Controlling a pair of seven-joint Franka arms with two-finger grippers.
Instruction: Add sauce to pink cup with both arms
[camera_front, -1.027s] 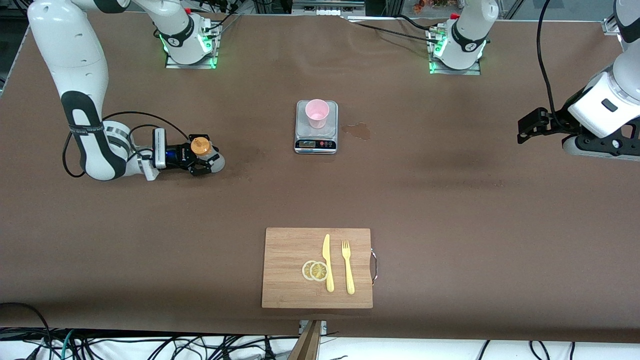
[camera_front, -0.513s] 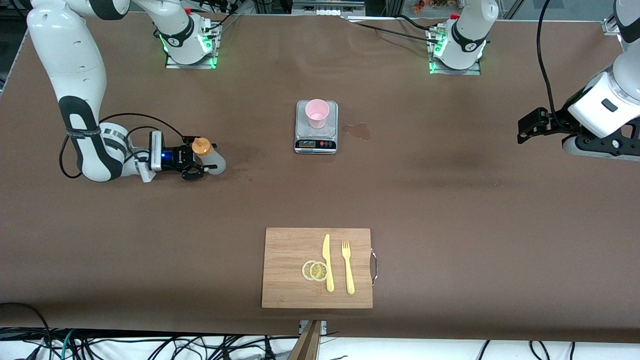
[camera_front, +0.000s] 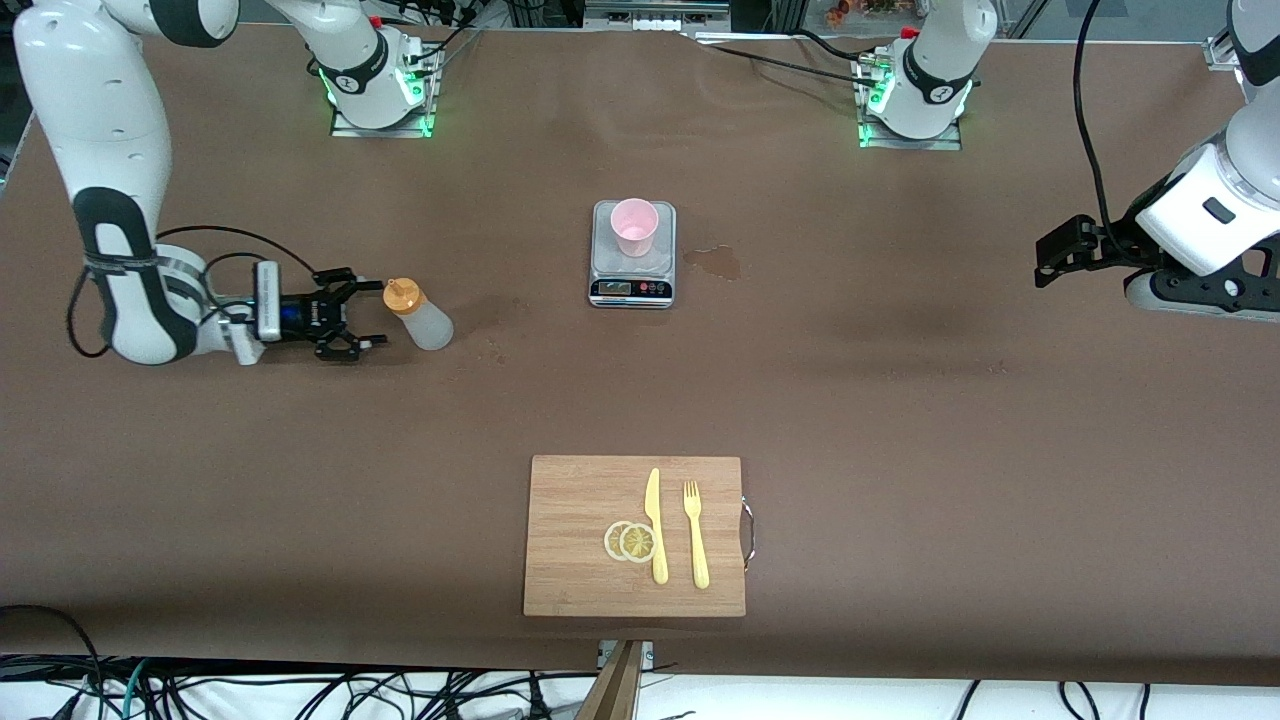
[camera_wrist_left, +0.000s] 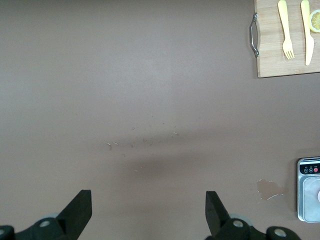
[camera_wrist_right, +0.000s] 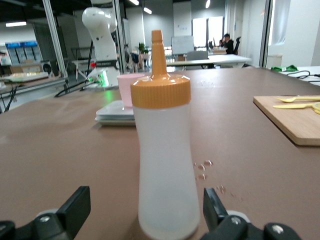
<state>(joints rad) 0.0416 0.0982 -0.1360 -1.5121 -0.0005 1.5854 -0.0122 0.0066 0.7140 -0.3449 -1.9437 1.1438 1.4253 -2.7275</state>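
On table, unlabelled sauce (camera_front: 421, 315) upright.

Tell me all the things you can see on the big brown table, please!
sauce bottle: one, frosted white with orange cap, upright toward the right arm's end of the table
pink cup: one, pale pink, on the scale
scale: one, grey, mid-table
stain: one, darker brown, beside the scale
cutting board: one, wooden, nearer the front camera than the scale
lemon slices: two, yellow, on the board
knife: one, yellow, on the board
fork: one, yellow, on the board
right end effector: black, open, beside the bottle
left end effector: black, open, waiting over the left arm's end of the table
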